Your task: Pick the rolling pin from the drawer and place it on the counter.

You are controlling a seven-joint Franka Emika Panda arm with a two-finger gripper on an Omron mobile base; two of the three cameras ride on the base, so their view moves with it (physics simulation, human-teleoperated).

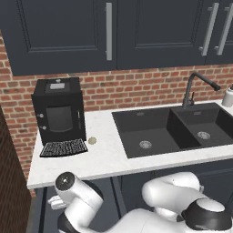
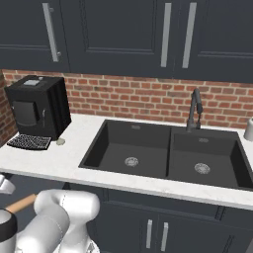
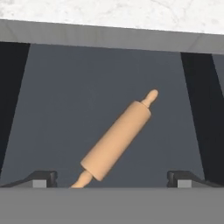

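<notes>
fingers spread wide, the gripper (image 3: pixel 112 178) hangs over the rolling pin (image 3: pixel 117 139); turn across its slanted barrel, then descend.

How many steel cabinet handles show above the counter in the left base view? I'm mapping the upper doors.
3: one handle above the coffee machine; two close together over the sink. More may lie outside the frame.

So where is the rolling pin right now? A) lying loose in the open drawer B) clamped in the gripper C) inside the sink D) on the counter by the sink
A: the rolling pin lies diagonally on the drawer floor, between the open gripper fingertips, untouched.
</notes>
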